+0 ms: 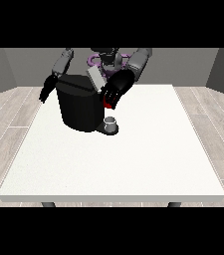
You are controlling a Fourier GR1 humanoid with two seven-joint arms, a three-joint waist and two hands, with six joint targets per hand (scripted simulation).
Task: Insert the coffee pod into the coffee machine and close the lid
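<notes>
The black coffee machine (78, 107) stands on the white table (133, 159) at the back left. Its grey lid (94, 77) is tilted up above the top. The hand at the view's right (115, 90) hovers by the machine's upper right corner, just right of the lid and directly above a red thing at the machine (107, 104). A small grey thing (111, 121) sits on the machine's low base below that hand. The hand at the view's left (47, 89) hangs beside the machine's left side with relaxed fingers, holding nothing.
The table's wide white top stretches from the machine towards the front edge (113, 198) and to the right edge (198, 139). The robot's torso (106, 60) stands right behind the machine.
</notes>
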